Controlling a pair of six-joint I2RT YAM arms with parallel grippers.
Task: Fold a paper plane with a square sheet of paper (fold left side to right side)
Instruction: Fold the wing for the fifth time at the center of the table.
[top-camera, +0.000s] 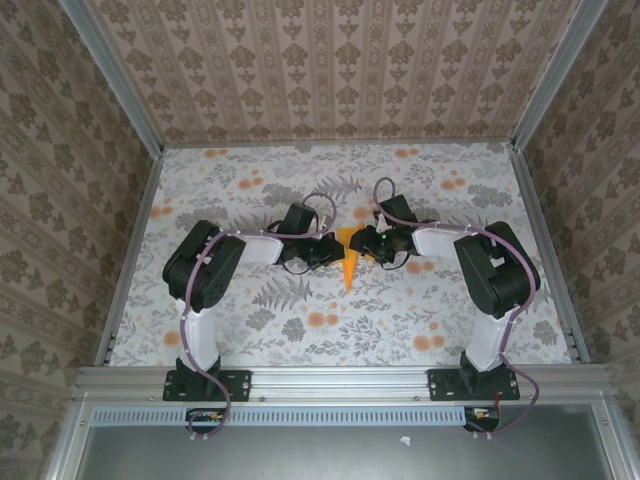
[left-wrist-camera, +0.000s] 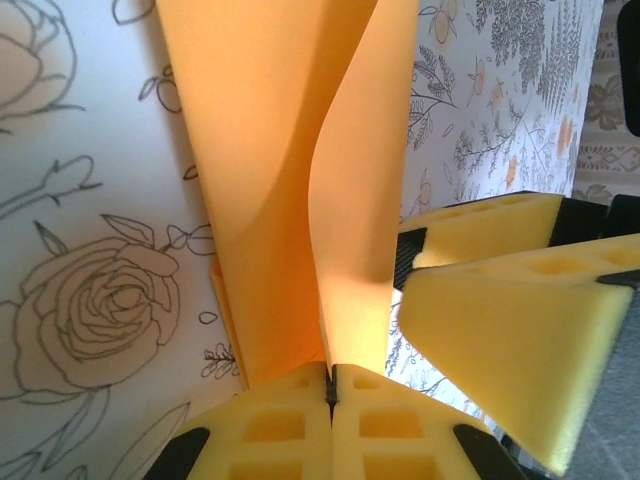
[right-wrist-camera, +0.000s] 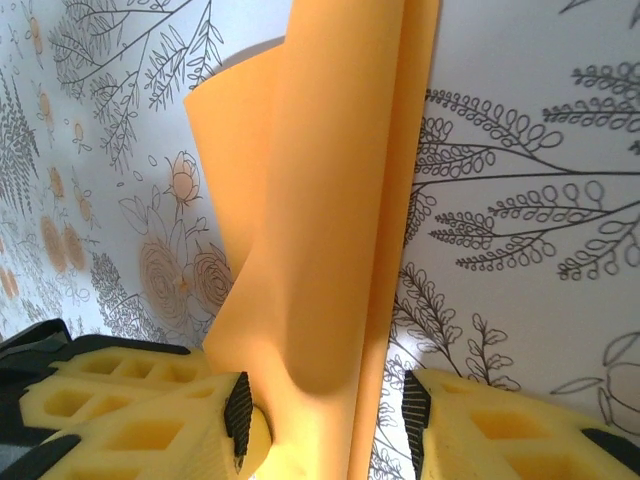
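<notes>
Yellow foam pads of my left gripper were pressed together on the raised flap of the orange paper, which lay partly folded in the middle of the flowered cloth, between the two grippers. My right gripper had its jaws apart around the paper, not pinching. I judged the flap should go low across to the right edge, edges matched, before any pressing of the crease.
</notes>
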